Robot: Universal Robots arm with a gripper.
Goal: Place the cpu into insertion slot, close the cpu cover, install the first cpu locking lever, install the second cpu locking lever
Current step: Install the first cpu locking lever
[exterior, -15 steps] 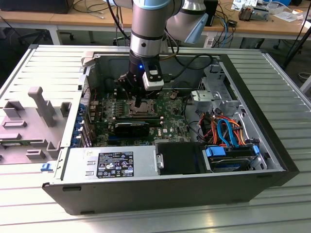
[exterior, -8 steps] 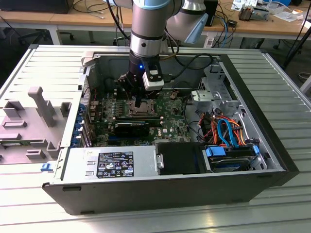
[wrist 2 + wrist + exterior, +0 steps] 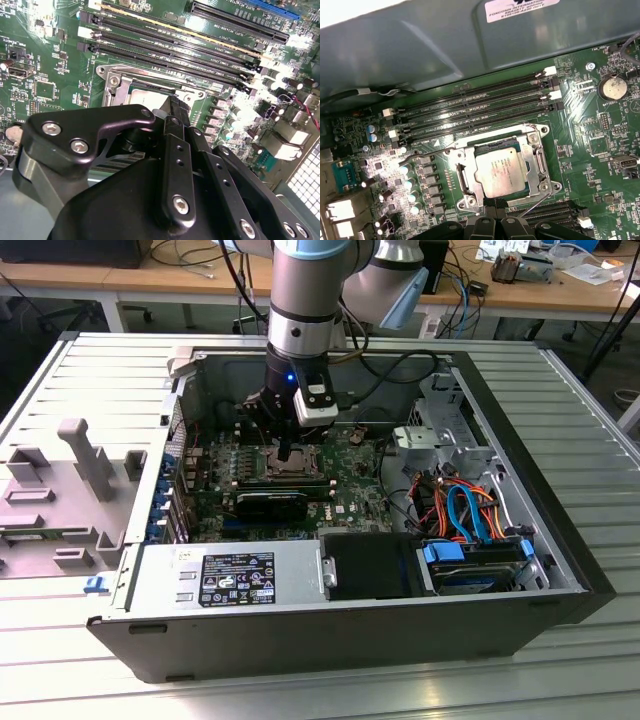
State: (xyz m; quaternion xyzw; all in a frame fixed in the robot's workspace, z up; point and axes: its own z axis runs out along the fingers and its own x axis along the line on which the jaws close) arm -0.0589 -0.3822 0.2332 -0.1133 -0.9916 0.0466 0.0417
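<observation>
The cpu [image 3: 500, 171] lies flat in the insertion slot [image 3: 527, 150] on the green motherboard [image 3: 580, 150]. Its dull metal top shows through the cut-out of the cpu cover [image 3: 540, 161], which is folded down over the chip's edges so that it cannot shift; judged from that, the seating and the cover are done. Neither wire locking lever looks latched. One lever [image 3: 427, 154] is swung out over the row of small capacitors [image 3: 410, 182], and the other lever [image 3: 536, 202] slants up from a corner of the slot toward the pincer [image 3: 496, 221]. The pincer hangs just beside the slot, on the side facing one bank of the long memory slots [image 3: 470, 112]. Its fingertips are drawn together with nothing seen between them, probably so that the narrow tip can press a thin wire rather than grasp it. I cannot tell whether it touches that lever. In the exterior view the arm reaches straight down into the open computer case [image 3: 350, 640]. The case lies on its side on the slatted metal desk [image 3: 590, 410] so that the board faces up, and the grey power supply [image 3: 230, 578] sits along the case's near wall.
</observation>
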